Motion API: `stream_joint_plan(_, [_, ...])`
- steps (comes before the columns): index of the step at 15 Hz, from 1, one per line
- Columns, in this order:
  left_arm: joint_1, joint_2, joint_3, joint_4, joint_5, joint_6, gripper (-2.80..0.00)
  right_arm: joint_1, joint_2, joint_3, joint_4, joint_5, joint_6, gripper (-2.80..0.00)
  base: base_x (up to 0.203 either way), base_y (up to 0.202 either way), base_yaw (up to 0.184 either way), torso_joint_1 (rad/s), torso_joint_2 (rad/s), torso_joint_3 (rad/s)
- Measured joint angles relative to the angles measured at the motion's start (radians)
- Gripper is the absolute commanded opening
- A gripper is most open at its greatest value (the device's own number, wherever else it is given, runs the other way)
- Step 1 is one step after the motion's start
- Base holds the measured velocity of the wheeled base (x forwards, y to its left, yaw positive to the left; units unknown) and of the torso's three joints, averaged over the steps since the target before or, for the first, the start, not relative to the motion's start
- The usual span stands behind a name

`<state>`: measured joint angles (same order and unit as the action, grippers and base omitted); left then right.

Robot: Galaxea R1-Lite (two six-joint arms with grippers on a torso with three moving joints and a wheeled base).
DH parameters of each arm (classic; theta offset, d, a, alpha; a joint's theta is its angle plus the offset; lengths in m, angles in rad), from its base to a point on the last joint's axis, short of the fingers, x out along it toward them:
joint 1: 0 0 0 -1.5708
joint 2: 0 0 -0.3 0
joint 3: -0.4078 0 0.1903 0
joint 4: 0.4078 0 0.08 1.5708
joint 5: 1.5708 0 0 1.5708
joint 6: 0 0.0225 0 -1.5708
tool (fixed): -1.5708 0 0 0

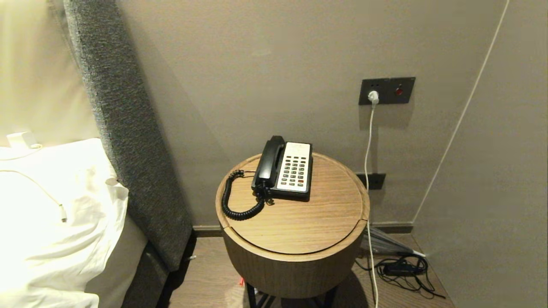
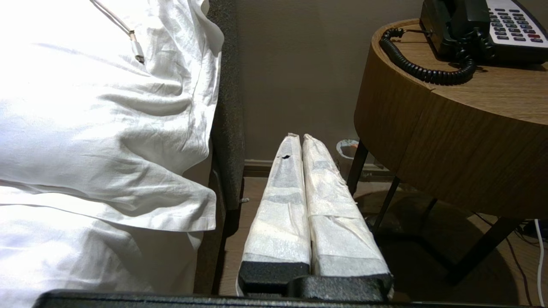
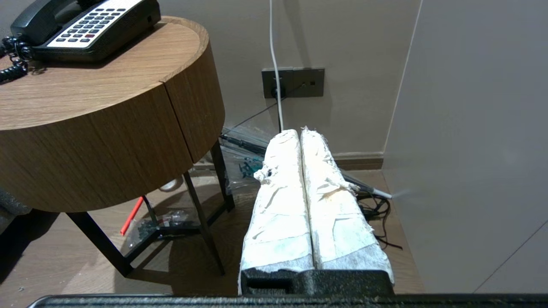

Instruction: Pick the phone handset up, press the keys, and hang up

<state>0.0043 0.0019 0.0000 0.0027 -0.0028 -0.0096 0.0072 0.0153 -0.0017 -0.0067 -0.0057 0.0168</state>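
Glossy black phone handset [image 1: 269,161] cradled on table [image 1: 299,222]; both end effectors, left [image 2: 298,137] and right [image 3: 296,131], closed, empty, low. Risk: slick curve slips, coiled cord [image 1: 239,205] drags base.

We see the phone handset [image 1: 268,162]: glossy black, long and curved, seated in its cradle on the left side of the phone base [image 1: 295,194], on the round wooden counter [image 1: 299,222]. Its black coiled cord [image 1: 239,205] loops off to the left across the counter. The keys [image 1: 295,169]: dark grey grid with one red button, on a white faceplate just right of the handset.
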Motion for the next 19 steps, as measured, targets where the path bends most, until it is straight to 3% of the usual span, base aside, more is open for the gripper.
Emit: stream_joint_plan(19, [0.000,0.000,0.000,0.000,0.000,0.001,-2.80,0.000,0.000,0.000,0.001,0.001,-0.001,-2.80,0.000,0.000,0.000,0.000,0.00,0.003])
